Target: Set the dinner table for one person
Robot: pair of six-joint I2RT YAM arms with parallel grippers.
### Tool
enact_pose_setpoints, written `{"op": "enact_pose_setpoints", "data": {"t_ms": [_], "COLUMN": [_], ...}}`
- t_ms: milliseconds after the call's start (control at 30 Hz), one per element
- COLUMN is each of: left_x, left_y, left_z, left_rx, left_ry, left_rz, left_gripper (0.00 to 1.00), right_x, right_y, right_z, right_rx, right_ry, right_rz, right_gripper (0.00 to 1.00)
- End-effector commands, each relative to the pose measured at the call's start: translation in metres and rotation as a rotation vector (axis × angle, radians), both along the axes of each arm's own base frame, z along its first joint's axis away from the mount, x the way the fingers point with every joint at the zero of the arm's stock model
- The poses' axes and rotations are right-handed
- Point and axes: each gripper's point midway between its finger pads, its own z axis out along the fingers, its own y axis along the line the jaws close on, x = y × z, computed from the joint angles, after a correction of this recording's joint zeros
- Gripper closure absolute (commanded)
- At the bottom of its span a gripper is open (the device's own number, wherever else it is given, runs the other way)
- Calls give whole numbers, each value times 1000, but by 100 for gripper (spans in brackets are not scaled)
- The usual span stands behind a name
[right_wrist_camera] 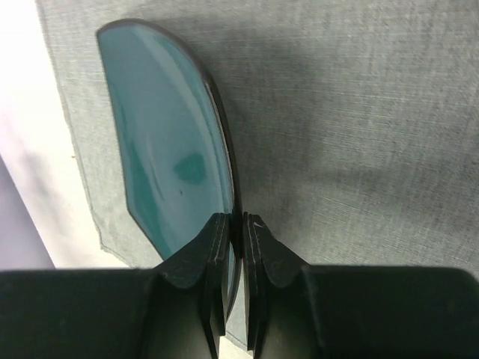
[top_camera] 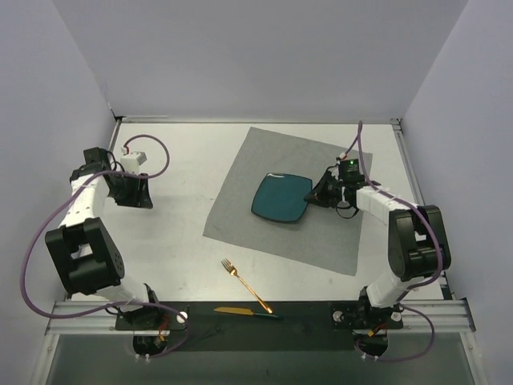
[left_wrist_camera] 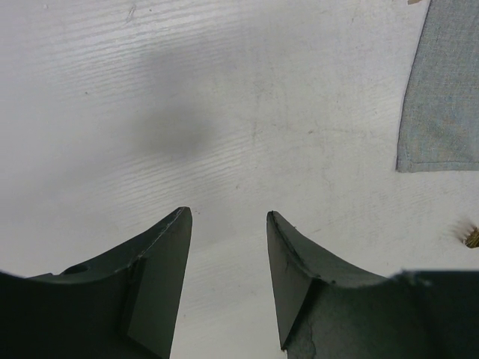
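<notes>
Over the placemat, the plate is clamped at its rim by the right gripper, likely for centring; left of the placemat, the left gripper is held agape, unladen.

Plain, pale walls are closing in on three sides, a back wall, a left wall and a right wall, all looking faintly lilac under soft, even light. Between them the white dinner table is spanning the enclosure, with a metal rail and a black strip running along its near edge. A dim grey surface is showing below.
</notes>
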Motion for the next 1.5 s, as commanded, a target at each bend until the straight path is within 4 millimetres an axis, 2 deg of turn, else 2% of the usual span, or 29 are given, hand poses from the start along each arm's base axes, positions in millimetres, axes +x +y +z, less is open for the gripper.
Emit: {"op": "enact_pose_setpoints", "data": {"t_ms": [0,167,233,400,500,700,800,833,867,900,1000,1033,1100,1133,1200,1233,1267,1333,1367,1467], "left_x": [3,2,2,2,0,-1,-3,-3,-4,-2,4,6,13,13,18,22,22,25,22,24], "left_y": [3,2,2,2,3,2,-5,-8,-12,-23,-42,-61,-78,-105,-122,-132,-151,-168,-188,-205], "left_z": [14,13,14,15,14,11,10,10,10,13,22,23,29,27,27,25,24,17,15,-3], "left_rx": [36,35,34,37,45,37,16,15,13,18,42,55,89,99,147,155,174,193,201,264], "left_ry": [-55,-51,-53,-53,-51,-46,-35,-34,-26,-34,-59,-63,-90,-90,-102,-101,-112,-107,-122,-117], "left_rz": [-14,-19,-19,-21,-22,-26,-43,-54,-69,-113,-190,-253,-314,-395,-441,-467,-519,-556,-607,-652], "left_gripper": [44,44,45,44,44,45,44,45,44,44,44,44,44,44,44,44,44,44,44,44], "right_x": [-2,3,6,18,15,16,8,8,0,-2,-23,-28,-43,-42,-54,-50,-50,-50,-51,-48], "right_y": [-18,-30,-35,-41,-43,-42,-42,-41,-41,-41,-38,-38,-33,-29,-22,-18,-16,-12,-10,-4], "right_z": [-13,-19,-23,-24,-28,-19,-13,-2,-5,6,7,7,0,2,-7,-6,-6,-12,-14,-18], "right_rx": [-97,-168,-194,-234,-247,-246,-235,-221,-216,-207,-159,-144,-92,-66,0,25,44,70,77,121], "right_ry": [35,49,52,37,60,31,24,-2,8,-18,-2,7,42,31,66,45,46,65,73,71], "right_rz": [-31,-59,-75,-77,-68,-57,-65,-77,-80,-86,-112,-123,-143,-146,-158,-161,-166,-175,-173,-169], "right_gripper": [95,90,84,78,75,73,73,72,70,69,65,64,61,60,59,58,58,58,58,59]}}
